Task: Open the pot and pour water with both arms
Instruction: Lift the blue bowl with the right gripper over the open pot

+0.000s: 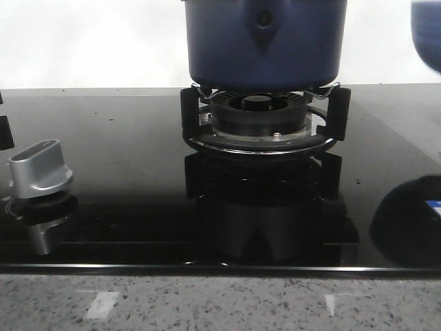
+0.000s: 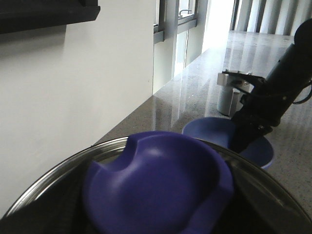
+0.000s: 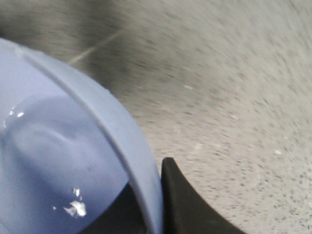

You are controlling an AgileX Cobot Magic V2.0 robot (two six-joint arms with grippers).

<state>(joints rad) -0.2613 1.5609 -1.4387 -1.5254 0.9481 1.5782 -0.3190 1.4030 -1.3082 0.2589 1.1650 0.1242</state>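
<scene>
The dark blue pot stands on the gas burner at the back middle. In the left wrist view its glass lid with a steel rim and a purple-blue knob fills the lower part, very close; my left gripper's fingers do not show clearly. My right gripper is shut on the rim of a light blue bowl, one black finger outside the rim and one inside. The bowl and the right arm also show beyond the lid. The bowl's edge is at the front view's top right.
A silver stove knob sits at the left of the black glass hob. A steel cup stands on the speckled counter beyond the bowl. A dark rounded shape lies at the hob's right edge. A white wall is behind.
</scene>
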